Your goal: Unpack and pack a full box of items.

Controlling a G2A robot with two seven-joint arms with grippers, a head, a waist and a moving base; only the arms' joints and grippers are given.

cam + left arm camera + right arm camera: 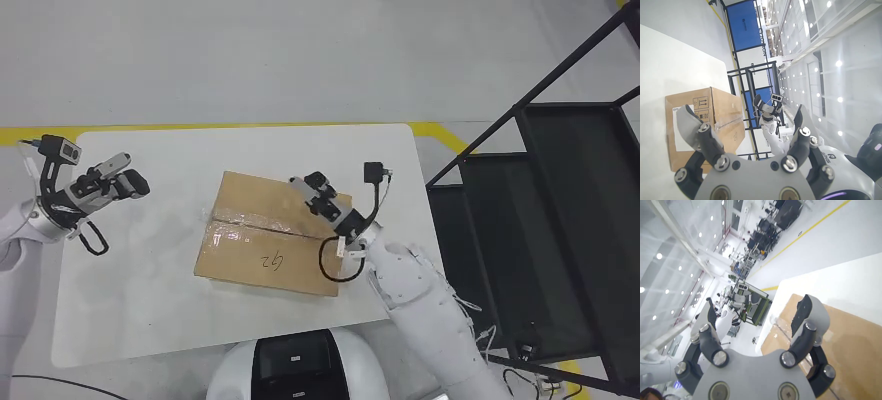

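Observation:
A closed cardboard box (262, 238), sealed with clear tape along its top seam, lies in the middle of the white table (140, 310). My right gripper (314, 187) hovers open over the box's far right part, with nothing between its fingers. In the right wrist view the right gripper (757, 311) stands open above the box top (849, 338). My left gripper (132, 183) hangs open over the table's left side, well apart from the box. In the left wrist view the left gripper (743, 117) faces the box's labelled side (725, 108) and holds nothing.
A black metal stair frame (560, 200) stands close to the table's right edge. A yellow floor line (440, 130) runs behind the table. Bare table surface lies to the left of the box and in front of it.

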